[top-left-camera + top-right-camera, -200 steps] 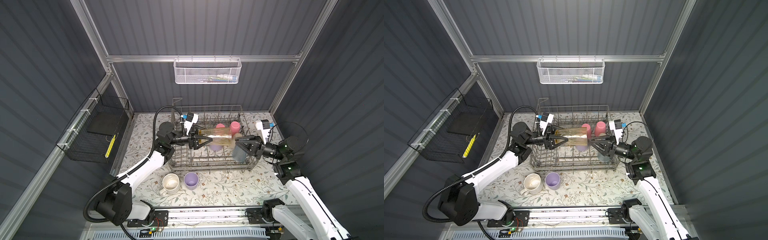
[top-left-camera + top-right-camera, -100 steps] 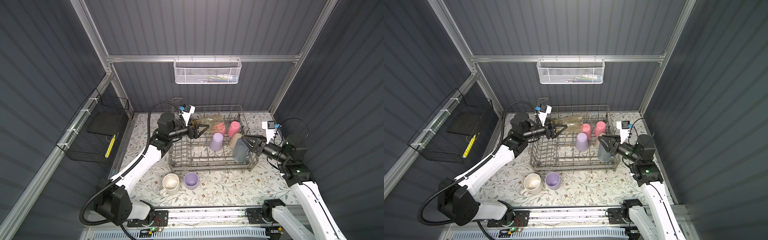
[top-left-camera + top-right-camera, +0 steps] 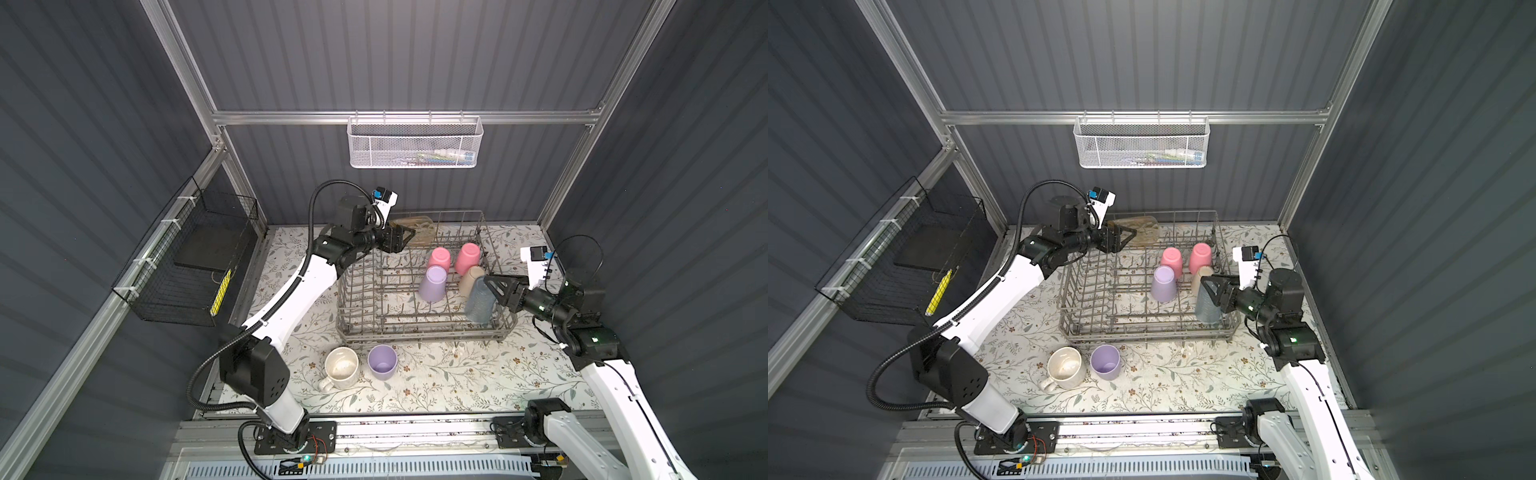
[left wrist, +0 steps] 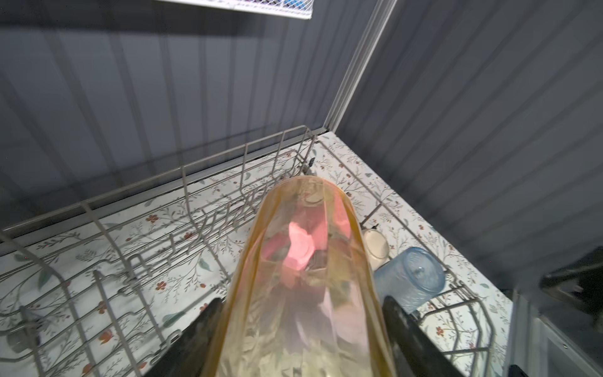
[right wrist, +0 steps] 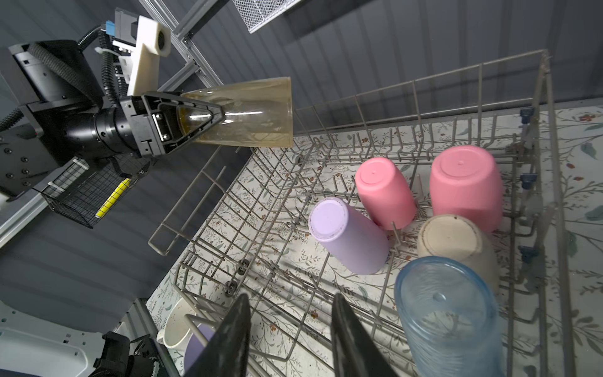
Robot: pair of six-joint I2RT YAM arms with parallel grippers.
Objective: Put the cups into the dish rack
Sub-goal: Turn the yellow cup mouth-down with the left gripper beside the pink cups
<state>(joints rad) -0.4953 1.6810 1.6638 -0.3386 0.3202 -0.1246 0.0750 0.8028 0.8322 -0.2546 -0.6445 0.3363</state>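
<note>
Top views: left hand point(image 3: 402, 241) clamped on clear-plastic yellow tumbler point(image 3: 419, 230) above the far rim of the grey wire dish rack point(image 3: 424, 329); upturned inside: two pink cups point(image 3: 439, 258), racked lilac cup point(image 3: 433, 283), beige cup point(image 3: 469, 277), clear-plastic blue tumbler point(image 3: 478, 301).
Desk point(image 3: 1183, 374): cream speckled mug point(image 3: 1064, 368), loose lilac cup point(image 3: 1105, 362).
Left wrist: fingers point(image 4: 192, 339) press the yellow tumbler's sides.
Right wrist: right hand point(image 5: 290, 313) apart, empty, beside blue tumbler.
Progress: five loaded, one carried, two waiting.
Writing: none legible.

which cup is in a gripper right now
The clear yellow tumbler, held by the left gripper over the dish rack; all others rest in it or on the table.
</note>
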